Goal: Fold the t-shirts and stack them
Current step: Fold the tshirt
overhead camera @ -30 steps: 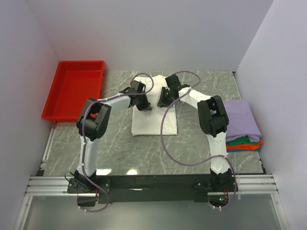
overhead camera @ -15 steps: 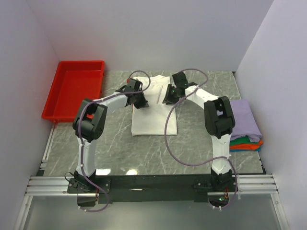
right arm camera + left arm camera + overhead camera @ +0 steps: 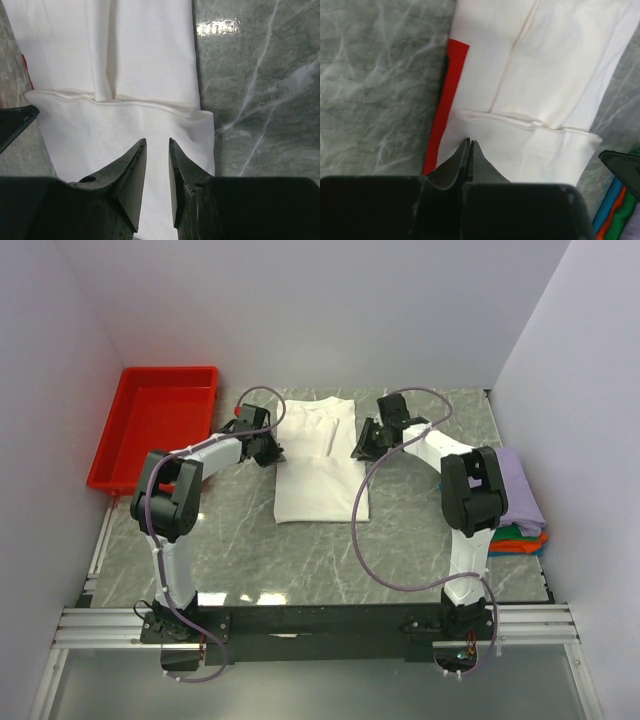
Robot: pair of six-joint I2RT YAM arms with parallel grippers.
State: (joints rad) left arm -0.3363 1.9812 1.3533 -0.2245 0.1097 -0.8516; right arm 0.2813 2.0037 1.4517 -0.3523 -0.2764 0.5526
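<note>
Left wrist view: fingers pinched together at the white shirt's edge

Seen from its own wrist camera, the left gripper [image 3: 469, 142] has its jaws pressed together with nothing visible between them. Its tips sit at the left edge of the large white cotton t-shirt [image 3: 545, 75], just beside a strip of red print [image 3: 451, 90] showing from under the cloth. The right gripper [image 3: 156, 145] stands with its jaws a narrow gap apart, gripping nothing, above the shirt's right side near a folded-over hem.

From the top external view, the shirt lies folded into a long rectangle at the middle of the grey marble table [image 3: 230, 540], with one gripper at each long side, level with its upper half. Near the right edge of the table rests a folded lavender t-shirt [image 3: 520, 485] on top of folded teal, green and orange t-shirts [image 3: 515, 537]. A red rigid plastic tray [image 3: 150, 435] sits at the far left.
</note>
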